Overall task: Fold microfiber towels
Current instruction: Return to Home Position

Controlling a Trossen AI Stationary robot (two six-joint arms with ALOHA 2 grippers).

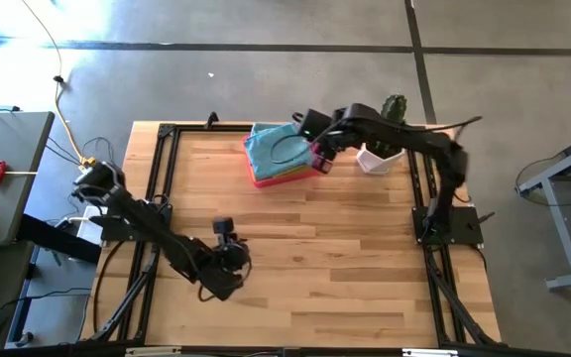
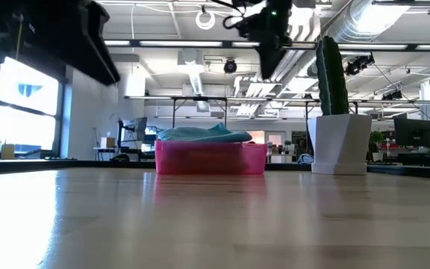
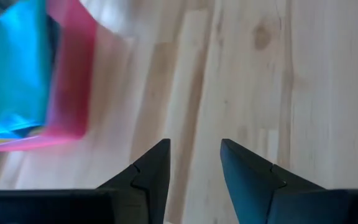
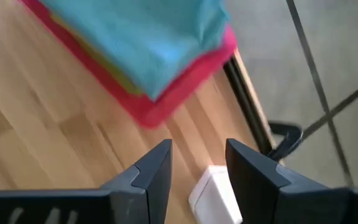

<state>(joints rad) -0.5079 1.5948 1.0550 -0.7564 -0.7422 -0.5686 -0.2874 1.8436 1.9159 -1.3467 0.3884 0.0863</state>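
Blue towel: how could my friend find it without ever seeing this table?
Find the wooden table, then the white cactus pot at its far edge. Beside the pot sits a pink tray. The blue towel lies on top inside it, the only teal-blue thing there.

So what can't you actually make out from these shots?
- How many towels are stacked: in the high view the top blue towel covers the rest; in the low view the wall of the pink tray hides them.
- Lower layers: only a thin yellowish edge peeks out in the right wrist view.
- The cactus: the right arm crosses over it in the high view.
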